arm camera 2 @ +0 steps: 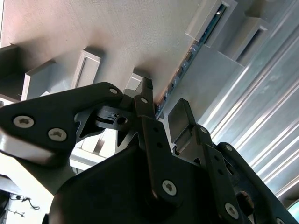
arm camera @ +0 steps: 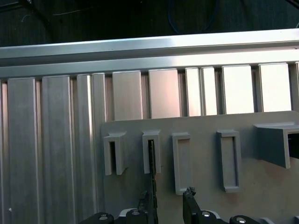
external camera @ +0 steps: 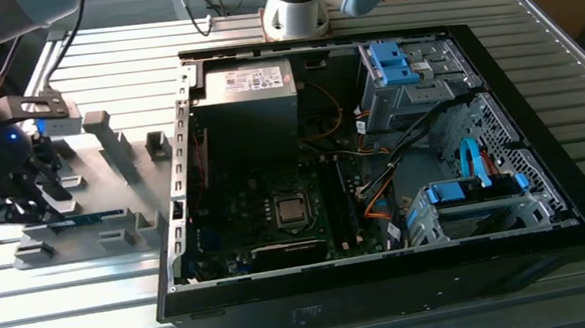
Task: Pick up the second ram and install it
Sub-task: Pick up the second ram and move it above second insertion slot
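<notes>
The second ram [external camera: 88, 219], a long, thin blue-green circuit-board stick, stands on edge in the slotted holders of the grey plastic tray [external camera: 110, 169]. In the exterior view it lies just beside and below the black pincer [external camera: 27, 212], running lengthwise from the pincer's tips away toward the exterior view's right, in the direction of the open black computer case [external camera: 379, 164]. Its long axis is level with the tray, roughly square to the tall side wall of the case.

In the second wrist view the stick [arm camera 2: 187, 60] shows as a dark thin edge with a row of small contacts. It runs straight out from the gap between the pincer's [arm camera 2: 161, 112] fingers [arm camera 2: 145, 100] to a raised grey holder at its far end. In the first wrist view the same edge [arm camera: 152, 158] rises from between the fingertips of the pincer [arm camera: 168, 201] into one of the tray's upright slots.

So the pincer sits over the near end of the stick, its jaws straddling the board's thin edge, one finger to each face. The jaws stand part open, with a clear gap between the pads. I judge them not yet closed on the board, though whether one pad already touches it cannot be told.

The tray rests on the ribbed aluminium tabletop [external camera: 59, 307], beside the case.
</notes>
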{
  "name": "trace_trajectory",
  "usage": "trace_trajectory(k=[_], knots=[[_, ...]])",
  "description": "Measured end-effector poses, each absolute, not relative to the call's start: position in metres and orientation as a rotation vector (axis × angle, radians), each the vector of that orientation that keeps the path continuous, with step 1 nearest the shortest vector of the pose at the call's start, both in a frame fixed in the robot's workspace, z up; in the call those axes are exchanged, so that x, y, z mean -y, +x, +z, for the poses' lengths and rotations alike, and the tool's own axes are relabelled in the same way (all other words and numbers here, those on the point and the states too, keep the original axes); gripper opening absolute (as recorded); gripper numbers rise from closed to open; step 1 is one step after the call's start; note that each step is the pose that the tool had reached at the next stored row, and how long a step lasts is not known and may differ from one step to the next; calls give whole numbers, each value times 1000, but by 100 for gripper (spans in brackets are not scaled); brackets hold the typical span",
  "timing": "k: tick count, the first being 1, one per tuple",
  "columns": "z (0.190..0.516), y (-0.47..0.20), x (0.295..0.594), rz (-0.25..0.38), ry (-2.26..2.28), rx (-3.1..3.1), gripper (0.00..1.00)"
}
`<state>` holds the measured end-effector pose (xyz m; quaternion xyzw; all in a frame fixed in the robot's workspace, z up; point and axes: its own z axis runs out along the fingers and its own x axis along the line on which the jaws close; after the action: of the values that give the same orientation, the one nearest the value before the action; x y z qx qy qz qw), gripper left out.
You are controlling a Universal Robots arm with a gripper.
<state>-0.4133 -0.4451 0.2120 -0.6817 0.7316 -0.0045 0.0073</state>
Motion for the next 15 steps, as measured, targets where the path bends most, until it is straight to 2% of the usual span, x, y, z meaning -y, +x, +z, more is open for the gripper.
trace_trajectory(k=[15], knots=[[205, -413, 449, -24, -2142, -2272, 41]])
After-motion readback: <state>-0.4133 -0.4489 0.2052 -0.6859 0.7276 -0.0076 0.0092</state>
